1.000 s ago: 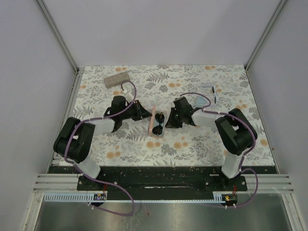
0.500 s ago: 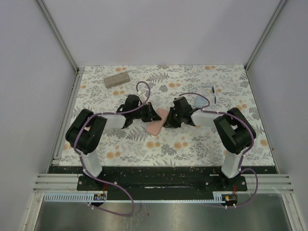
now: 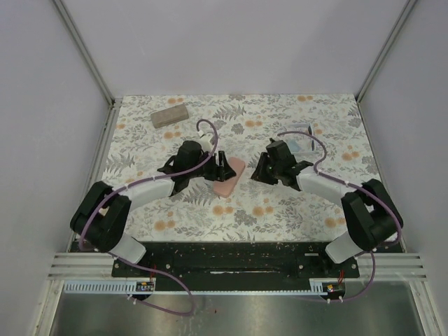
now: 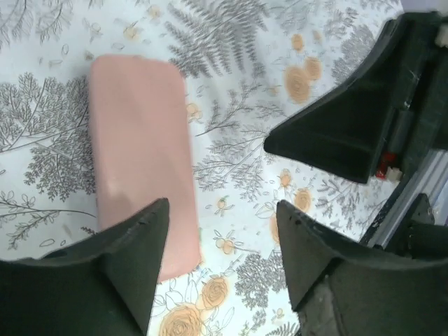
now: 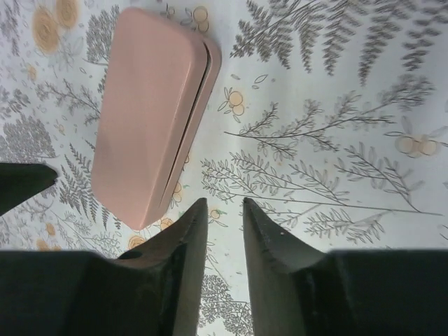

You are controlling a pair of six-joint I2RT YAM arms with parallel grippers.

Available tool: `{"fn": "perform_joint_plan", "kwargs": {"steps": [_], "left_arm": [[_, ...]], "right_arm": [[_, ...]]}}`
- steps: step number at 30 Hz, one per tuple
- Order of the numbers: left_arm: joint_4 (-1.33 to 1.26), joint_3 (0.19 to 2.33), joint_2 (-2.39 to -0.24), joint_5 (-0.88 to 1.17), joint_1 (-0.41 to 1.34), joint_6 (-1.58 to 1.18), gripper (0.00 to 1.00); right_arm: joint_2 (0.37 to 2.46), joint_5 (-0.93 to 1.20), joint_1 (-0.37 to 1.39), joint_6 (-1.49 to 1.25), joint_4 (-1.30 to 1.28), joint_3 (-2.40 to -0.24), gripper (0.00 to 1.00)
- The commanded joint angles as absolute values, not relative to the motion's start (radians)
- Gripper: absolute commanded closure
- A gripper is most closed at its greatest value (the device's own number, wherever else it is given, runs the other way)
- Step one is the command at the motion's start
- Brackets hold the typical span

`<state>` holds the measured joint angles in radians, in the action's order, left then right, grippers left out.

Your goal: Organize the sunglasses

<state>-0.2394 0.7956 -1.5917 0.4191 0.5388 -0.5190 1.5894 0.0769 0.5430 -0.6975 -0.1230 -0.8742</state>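
Sunglasses with a thin white frame (image 3: 308, 129) lie at the far right of the table (image 3: 280, 210), too small to make out clearly. A shut pink case (image 3: 229, 176) lies between the grippers, its contents hidden. The left gripper (image 4: 222, 206) gapes wide and empty over the case's edge. The right gripper (image 5: 224, 203) is narrowly parted and empty.

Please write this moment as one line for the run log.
left gripper: open, empty | right gripper: slightly open, empty | pink case: closed, lying on table, not held
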Motion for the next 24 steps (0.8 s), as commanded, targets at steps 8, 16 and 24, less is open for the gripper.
{"fn": "perform_joint_plan", "kwargs": {"steps": [8, 16, 24], "left_arm": [[0.194, 1.015, -1.518, -0.115, 0.702, -0.25, 0.01], [0.356, 1.183, -1.726, -0.245, 0.764, -0.238, 0.01], [0.362, 1.259, -1.836, -0.253, 0.779, -0.225, 0.01]], "right_arm": [[1.269, -0.146, 0.531, -0.581, -0.239, -0.752, 0.09], [1.069, -0.297, 0.529, -0.643, -0.319, -0.693, 0.01], [1.022, -0.298, 0.525, -0.644, -0.376, -0.683, 0.01]]}}
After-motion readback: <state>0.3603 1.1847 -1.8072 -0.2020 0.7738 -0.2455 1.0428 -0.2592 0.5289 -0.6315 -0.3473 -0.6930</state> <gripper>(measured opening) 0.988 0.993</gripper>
